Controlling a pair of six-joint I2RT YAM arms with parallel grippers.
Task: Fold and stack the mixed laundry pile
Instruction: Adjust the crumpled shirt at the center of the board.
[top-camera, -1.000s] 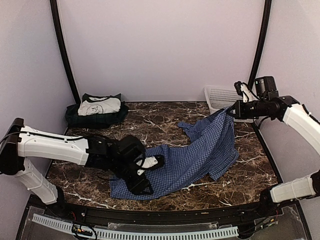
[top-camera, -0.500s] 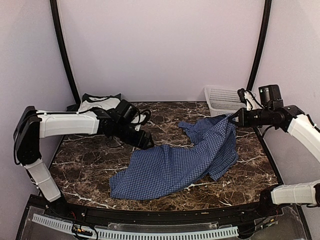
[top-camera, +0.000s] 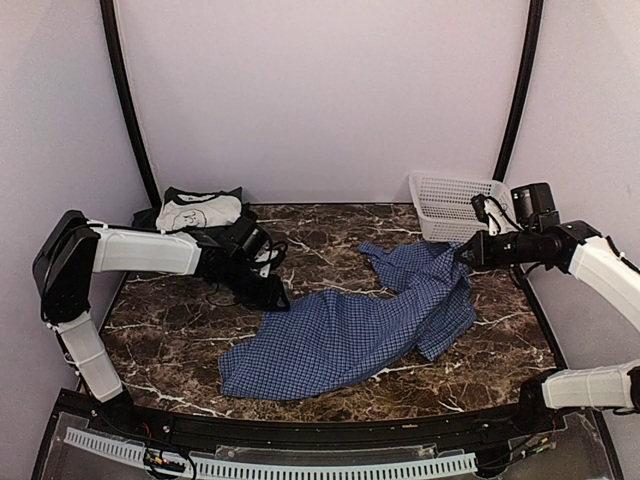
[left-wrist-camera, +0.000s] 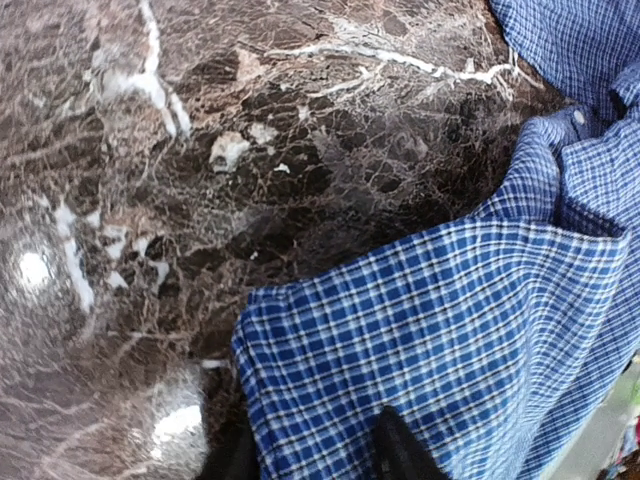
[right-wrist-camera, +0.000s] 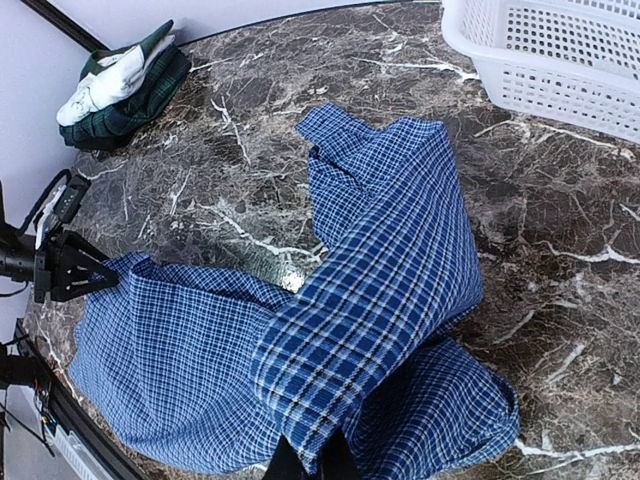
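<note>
The blue-and-white check shirt (top-camera: 340, 340) lies spread over the middle of the marble table. My right gripper (top-camera: 465, 253) is shut on its cuff and holds that sleeve raised at the right. In the right wrist view the cuff (right-wrist-camera: 340, 380) runs down into the pinched right gripper (right-wrist-camera: 312, 462). My left gripper (top-camera: 275, 298) sits low at the shirt's back left corner. In the left wrist view the left gripper (left-wrist-camera: 315, 455) is open. One fingertip (left-wrist-camera: 400, 450) rests on the shirt (left-wrist-camera: 450, 330) and the other is beside its edge. A white and dark green garment (top-camera: 200, 212) lies folded on a dark plaid one at the back left.
A white lattice basket (top-camera: 455, 200) stands at the back right, close behind the right gripper, also seen as the basket (right-wrist-camera: 560, 60) in the right wrist view. The folded stack (right-wrist-camera: 115, 90) is just behind the left arm. Curved black posts and pale walls close in the table.
The left arm swung from the shirt's near left part to the back, then came down at the shirt's back left corner. The right gripper sank a little with the sleeve.
</note>
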